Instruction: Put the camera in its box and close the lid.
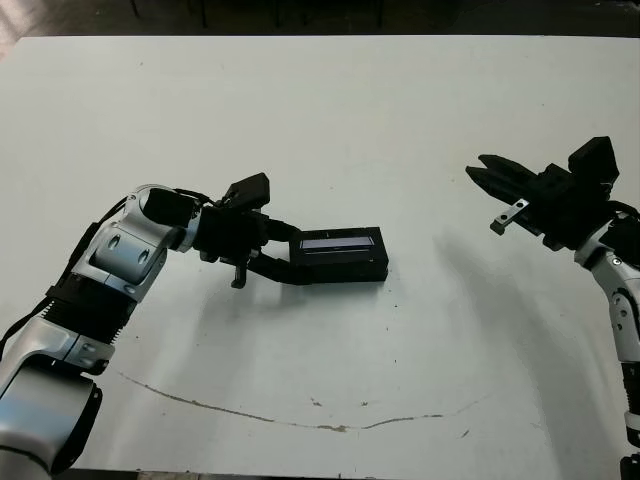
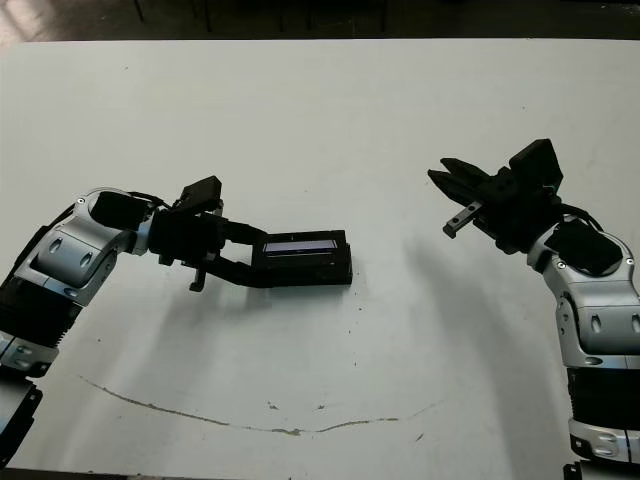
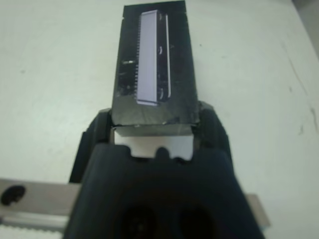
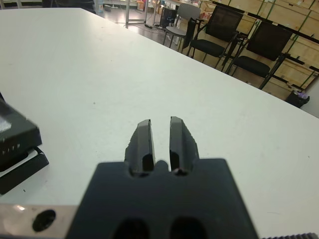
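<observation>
Here, view by view:

1. Head views. My left gripper [image 1: 290,262] reaches in from the left and has the box's lid by its left short end, near the middle of the white table [image 1: 320,110]. The lid [image 1: 340,242] lies on top of the box, its glossy strip facing up. My right gripper [image 1: 480,172] hangs well apart to the right, above the table and pointing toward the box. The camera shows nowhere on the table; I cannot tell where it is.

2. Left wrist view. My two fingers [image 3: 94,137] stand narrow, one against each long side of the lid's near end, clamping it. The lid covers most of the box, but a band of white lining shows at the near end, so the lid is not squared up.

3. Right wrist view. My right fingers [image 4: 143,142] are nearly together, with only a slim slit between them and nothing in it. At the picture's edge the lid's corner stands raised above the box, with a pale gap between them.

4. Step in hand, as I judge it: lifting the lid off the box. The next move calls for the left hold to lift the lid clear of the box.
</observation>
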Controlling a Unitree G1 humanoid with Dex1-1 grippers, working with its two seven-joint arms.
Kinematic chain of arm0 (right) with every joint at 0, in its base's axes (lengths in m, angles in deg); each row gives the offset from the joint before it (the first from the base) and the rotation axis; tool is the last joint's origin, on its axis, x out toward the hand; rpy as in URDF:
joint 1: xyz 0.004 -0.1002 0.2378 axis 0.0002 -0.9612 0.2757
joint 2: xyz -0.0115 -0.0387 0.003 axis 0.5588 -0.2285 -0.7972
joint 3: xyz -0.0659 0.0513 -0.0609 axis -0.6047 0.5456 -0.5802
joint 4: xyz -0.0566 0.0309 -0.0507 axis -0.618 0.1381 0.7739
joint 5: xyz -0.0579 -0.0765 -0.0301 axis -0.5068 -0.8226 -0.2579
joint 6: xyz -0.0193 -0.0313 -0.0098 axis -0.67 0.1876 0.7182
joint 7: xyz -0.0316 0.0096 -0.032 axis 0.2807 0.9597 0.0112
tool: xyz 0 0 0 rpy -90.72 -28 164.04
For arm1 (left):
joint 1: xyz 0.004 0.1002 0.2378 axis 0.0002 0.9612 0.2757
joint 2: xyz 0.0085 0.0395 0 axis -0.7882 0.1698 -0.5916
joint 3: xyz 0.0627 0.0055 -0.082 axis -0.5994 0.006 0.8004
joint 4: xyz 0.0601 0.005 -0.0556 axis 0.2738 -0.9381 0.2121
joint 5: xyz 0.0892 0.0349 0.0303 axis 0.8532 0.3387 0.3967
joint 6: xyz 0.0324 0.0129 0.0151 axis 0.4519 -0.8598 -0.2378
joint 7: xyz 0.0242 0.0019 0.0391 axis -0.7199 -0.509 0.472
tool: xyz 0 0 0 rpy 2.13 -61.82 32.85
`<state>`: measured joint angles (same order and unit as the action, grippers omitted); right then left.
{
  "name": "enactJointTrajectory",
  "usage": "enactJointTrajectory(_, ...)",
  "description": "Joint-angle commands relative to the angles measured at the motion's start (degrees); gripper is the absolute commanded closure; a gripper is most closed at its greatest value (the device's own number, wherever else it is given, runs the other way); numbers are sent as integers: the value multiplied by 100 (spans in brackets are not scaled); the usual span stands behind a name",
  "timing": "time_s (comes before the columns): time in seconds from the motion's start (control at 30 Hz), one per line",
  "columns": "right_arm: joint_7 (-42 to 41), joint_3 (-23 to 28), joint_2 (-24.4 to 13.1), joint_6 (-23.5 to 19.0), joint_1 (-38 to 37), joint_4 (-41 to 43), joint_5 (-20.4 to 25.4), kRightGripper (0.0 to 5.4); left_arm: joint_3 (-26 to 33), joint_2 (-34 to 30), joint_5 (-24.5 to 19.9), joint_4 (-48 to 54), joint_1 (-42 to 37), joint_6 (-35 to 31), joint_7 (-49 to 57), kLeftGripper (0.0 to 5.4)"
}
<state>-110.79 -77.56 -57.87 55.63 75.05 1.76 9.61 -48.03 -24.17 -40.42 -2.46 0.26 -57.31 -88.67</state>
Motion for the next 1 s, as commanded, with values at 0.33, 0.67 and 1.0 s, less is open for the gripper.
enactJointTrajectory(0.33, -72, -72, -32, -61, -53, -148, -4, 540, 397, -18, -413, -689, -311, -165, -409, 390)
enactJointTrajectory(0.67, -7, -76, -29, -159, -112, -43, -21, 540, 97, 313, 49, -1684, -492, 528, -526, 400)
enactJointTrajectory(1.0, -17, -89, -18, -173, -163, -46, -8, 540, 86, 432, 436, -2302, -600, 986, -396, 400)
